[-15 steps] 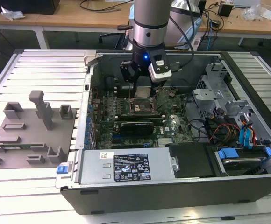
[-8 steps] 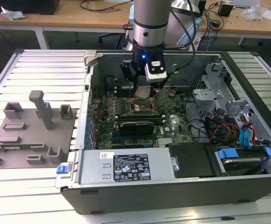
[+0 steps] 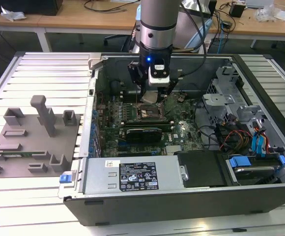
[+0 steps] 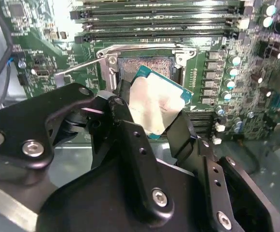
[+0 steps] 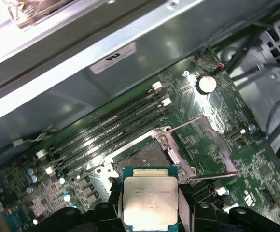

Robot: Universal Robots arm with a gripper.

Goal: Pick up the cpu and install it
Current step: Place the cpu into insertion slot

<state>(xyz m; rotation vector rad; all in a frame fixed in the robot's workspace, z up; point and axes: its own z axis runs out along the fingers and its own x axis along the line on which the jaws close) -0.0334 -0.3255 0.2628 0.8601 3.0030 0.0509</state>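
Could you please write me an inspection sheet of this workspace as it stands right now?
Surface: ribbed metal table carrying an open computer case.
Job's things: cpu held by its edges close over the open socket, not seated, tilted in the second wrist view.
Clutter: grey fixture plate with upright blocks, on the table at the exterior view's left.
Gripper: gripper shut on the cpu, inside the case.
Cables: orange and blue cables in the case at the exterior view's right.
Surroundings: wooden desks behind the table.
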